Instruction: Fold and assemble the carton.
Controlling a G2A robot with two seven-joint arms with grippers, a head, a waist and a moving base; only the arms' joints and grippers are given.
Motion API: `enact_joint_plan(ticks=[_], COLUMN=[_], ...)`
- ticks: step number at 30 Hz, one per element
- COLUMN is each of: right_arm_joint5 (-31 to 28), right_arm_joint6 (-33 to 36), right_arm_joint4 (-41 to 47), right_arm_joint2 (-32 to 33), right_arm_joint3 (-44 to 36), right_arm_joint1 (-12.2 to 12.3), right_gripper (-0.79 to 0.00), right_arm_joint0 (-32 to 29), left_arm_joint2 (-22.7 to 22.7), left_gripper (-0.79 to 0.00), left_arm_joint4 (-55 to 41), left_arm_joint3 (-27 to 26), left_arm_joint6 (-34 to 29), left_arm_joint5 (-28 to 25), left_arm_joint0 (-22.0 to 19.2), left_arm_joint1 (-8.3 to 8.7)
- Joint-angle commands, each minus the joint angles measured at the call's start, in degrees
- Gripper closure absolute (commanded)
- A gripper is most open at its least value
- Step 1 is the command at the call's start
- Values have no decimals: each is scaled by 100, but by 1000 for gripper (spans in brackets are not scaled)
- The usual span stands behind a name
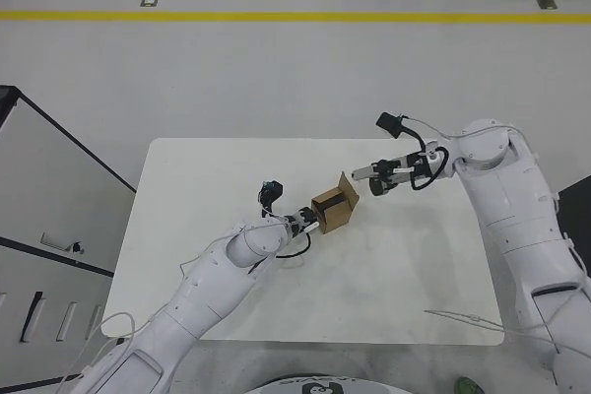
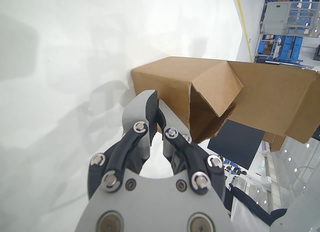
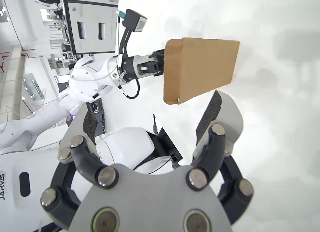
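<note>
Two fingers (image 2: pixel 150 107) of the left gripper (image 2: pixel 156 101), nearest the robot, are drawn in to a thin slit. They pinch the lower edge of the carton (image 2: pixel 262 97), though the pads hide the card caught between them. The brown carton sits tilted over the middle of the white table (image 1: pixel 207 177). I cannot tell whether a corner rests on the tabletop or the whole thing hangs above it. The end facing up is open, with one small flap (image 2: pixel 217 87) folded inward across the opening. From above, a taller panel (image 1: pixel 347 185) stands up on the carton's far side.

Just past that panel is the right gripper (image 3: pixel 150 120), its jaws spread wide. Its ribbed pads (image 3: pixel 211 114) hold nothing and touch nothing. The nearer pad is just short of the carton's corner, with a sliver of table showing between them.

Farther off, a grey cabinet (image 1: pixel 39 187) stands beside the table on the left arm's side. A yellow line (image 1: pixel 295 16) crosses the floor beyond.
</note>
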Motion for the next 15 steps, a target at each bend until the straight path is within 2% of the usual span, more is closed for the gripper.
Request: enact_joint_plan(ticks=[1,6,14,15], right_arm_joint5=[-6,42,-408,-479], right_arm_joint6=[-12,-226,-334,-360], right_arm_joint4=[17,193,176,180], right_arm_joint2=[1,99,105,65], right_arm_joint3=[-2,148,839,919], right_arm_joint1=[0,12,34,22], right_gripper=[-785,-785,-785,-760], right_arm_joint0=[-6,-55,73,77], left_arm_joint2=[0,0,0,0], left_gripper=[0,0,0,0], left_arm_joint4=[0,0,0,0], left_arm_joint3=[0,0,0,0], left_arm_joint6=[0,0,0,0], left_arm_joint5=[0,0,0,0], left_arm_joint0=[0,0,0,0], left_arm_joint1=[0,0,0,0])
